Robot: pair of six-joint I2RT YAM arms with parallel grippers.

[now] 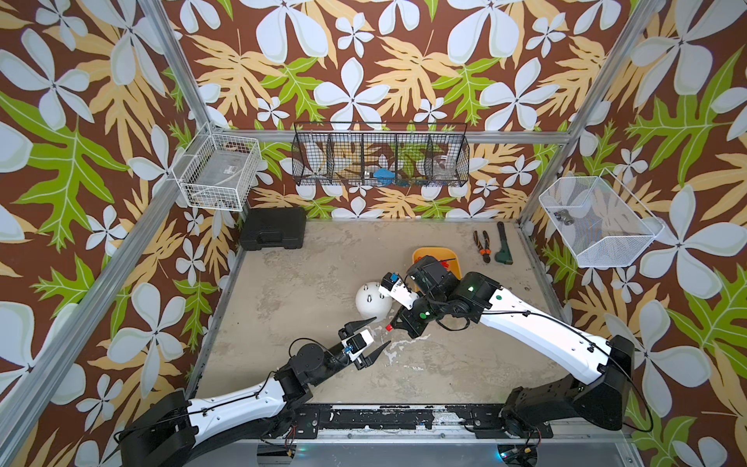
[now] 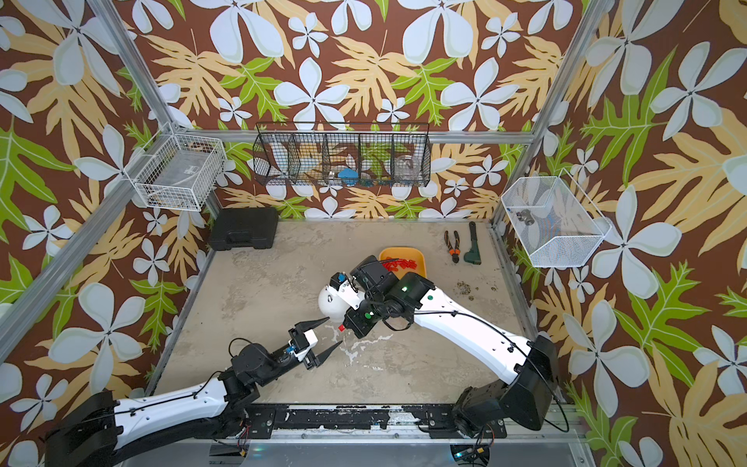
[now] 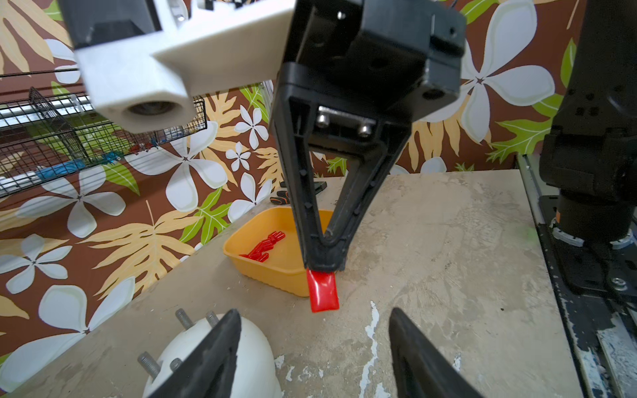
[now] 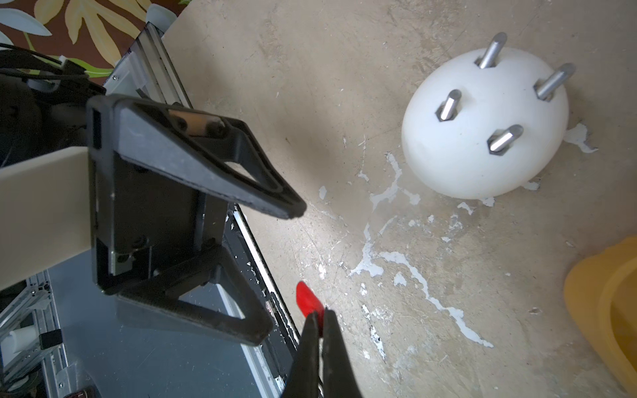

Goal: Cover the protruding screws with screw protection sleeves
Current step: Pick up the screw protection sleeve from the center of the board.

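A white dome [image 1: 374,307] stands mid-table with several bare protruding screws [image 4: 505,138] sticking out of it. My right gripper [image 1: 391,324] is shut on one red screw protection sleeve [image 3: 322,291], pinched flat at its end and held above the table just in front of the dome. My left gripper [image 1: 382,331] is open, its fingertips [image 3: 234,315] level with the sleeve's free end and apart from it. One left finger lies beside the dome [image 3: 255,341]. More red sleeves [image 3: 263,246] lie in an orange bowl [image 3: 275,272]. In a top view the right arm hides part of the dome [image 2: 325,303].
Orange-handled pliers [image 1: 483,246] and a green-handled tool [image 1: 503,248] lie at the back right of the table. A black case [image 1: 273,228] sits at the back left. Wire baskets [image 1: 380,159] hang on the walls. The right arm reaches over the bowl [image 1: 420,255].
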